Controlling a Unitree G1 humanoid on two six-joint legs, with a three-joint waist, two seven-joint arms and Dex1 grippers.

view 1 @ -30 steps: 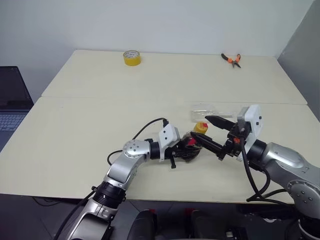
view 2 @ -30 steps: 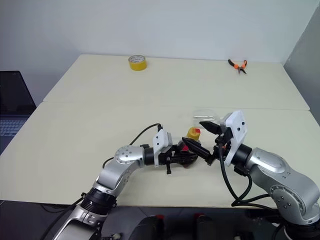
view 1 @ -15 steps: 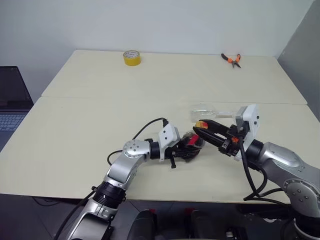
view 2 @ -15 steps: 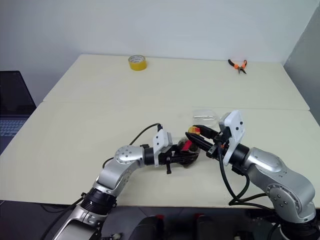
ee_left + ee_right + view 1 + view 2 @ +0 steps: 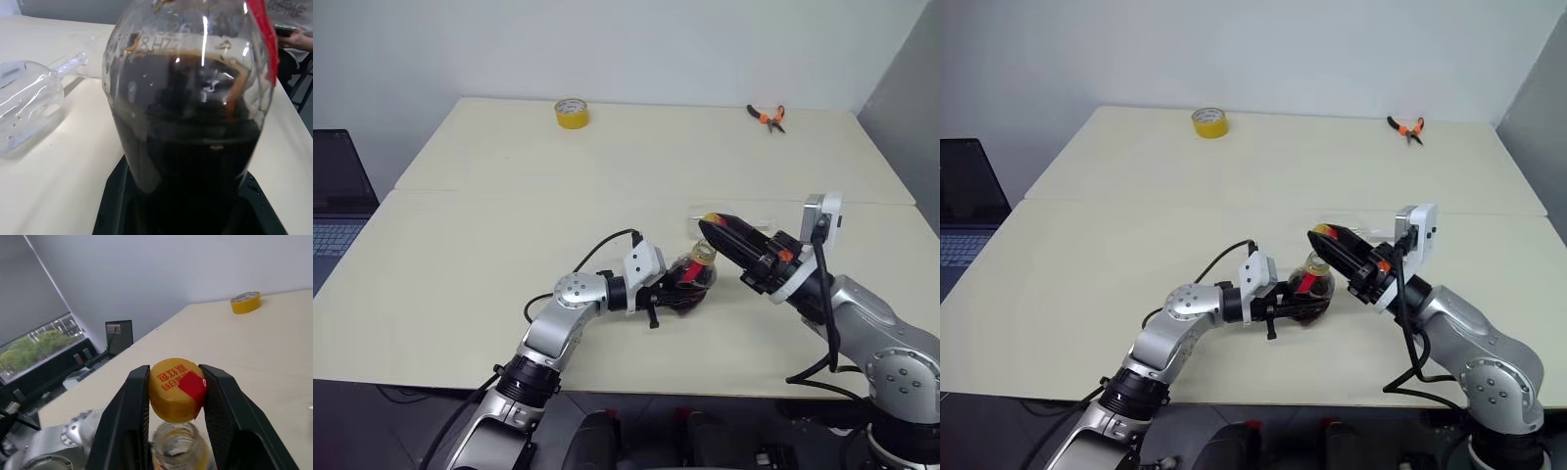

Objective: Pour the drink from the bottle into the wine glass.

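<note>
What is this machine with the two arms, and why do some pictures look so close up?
It is a robot with two arms, each ending in a gripper with two black fingers. Two pictures come from cameras on its head, looking down at a pale table. The other two come from small cameras on its wrists, so things look huge there.

The left gripper is shut on the bottle, which is full of a dark brown drink. The right gripper pinches the yellow cap, lifted just off the bottle's open neck.

Behind the bottle, the wine glass is lying on its side on the table, so nothing can be poured yet. At the far end lie a yellow tape roll and orange pliers. A laptop sits off to the left.
</note>
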